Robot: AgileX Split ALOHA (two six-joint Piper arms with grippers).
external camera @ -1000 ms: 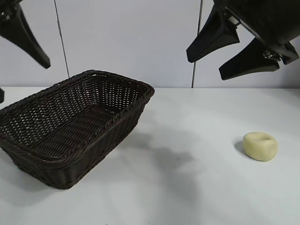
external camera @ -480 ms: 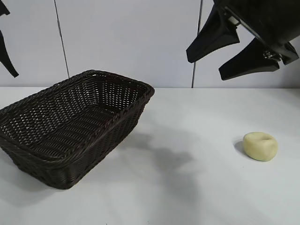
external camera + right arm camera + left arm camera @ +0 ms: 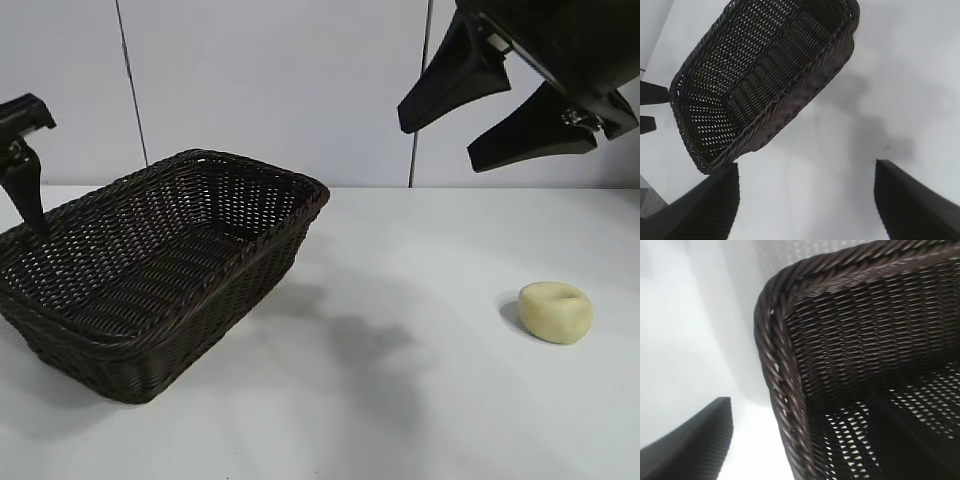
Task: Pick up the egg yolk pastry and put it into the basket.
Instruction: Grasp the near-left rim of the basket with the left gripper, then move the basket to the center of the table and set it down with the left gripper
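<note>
The small pale yellow rounded egg yolk pastry, with a shallow dent on top, sits on the white table at the right side of the exterior view, well apart from the basket, untouched. Nothing of mine touches it.

The large dark brown rectangular woven wicker basket with a braided rim sits on the left half of the table, one corner pointing toward the back wall. No pastry in it.

My right gripper hangs high in the air at upper right, above and a bit behind the pastry, fingers spread wide apart, holding nothing. In its wrist view both black fingers frame bare table with the basket beyond.

My left gripper is at the far left edge, by the basket's left end near the rim, jaws spread, gripping nothing. Its wrist view shows the basket's corner rim running between its two fingers, one black finger outside the basket wall, the other over the inside.
</note>
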